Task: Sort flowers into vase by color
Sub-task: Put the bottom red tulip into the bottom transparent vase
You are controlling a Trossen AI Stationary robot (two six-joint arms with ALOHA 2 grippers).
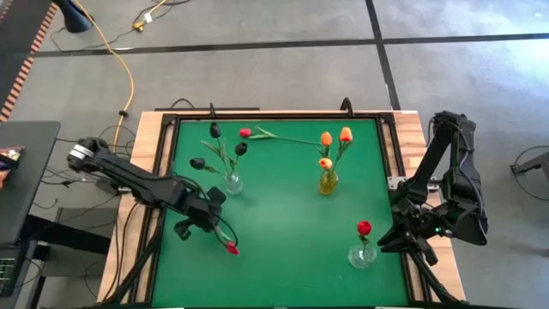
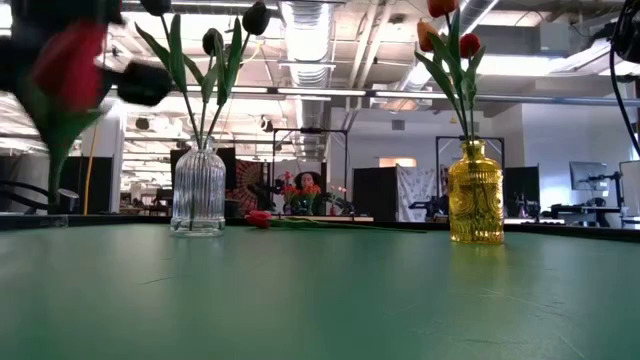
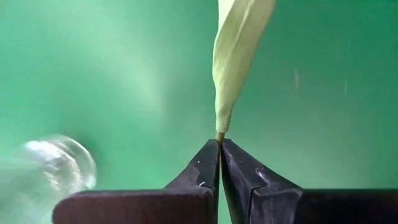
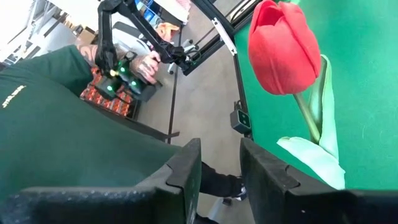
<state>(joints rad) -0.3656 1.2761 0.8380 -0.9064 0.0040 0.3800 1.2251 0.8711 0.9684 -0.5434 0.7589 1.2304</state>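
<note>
On the green tabletop [image 1: 283,223], a ribbed clear vase [image 1: 232,182] holds three black tulips [image 1: 216,130], an amber vase [image 1: 327,183] three orange [image 1: 327,139], a round clear vase [image 1: 361,255] one red [image 1: 364,228], while the left claw [image 1: 214,225] is clenched on a red tulip's stem [image 3: 219,135] and the right claw [image 1: 401,243] is released.

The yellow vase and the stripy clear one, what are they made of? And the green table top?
The yellow vase looks like tinted glass: glossy, see-through, with a bumpy pattern. The clear vase looks like ribbed glass, since stems show through it; clear plastic is possible. The green table top looks like a matte mat or felt, with no shine.
</note>
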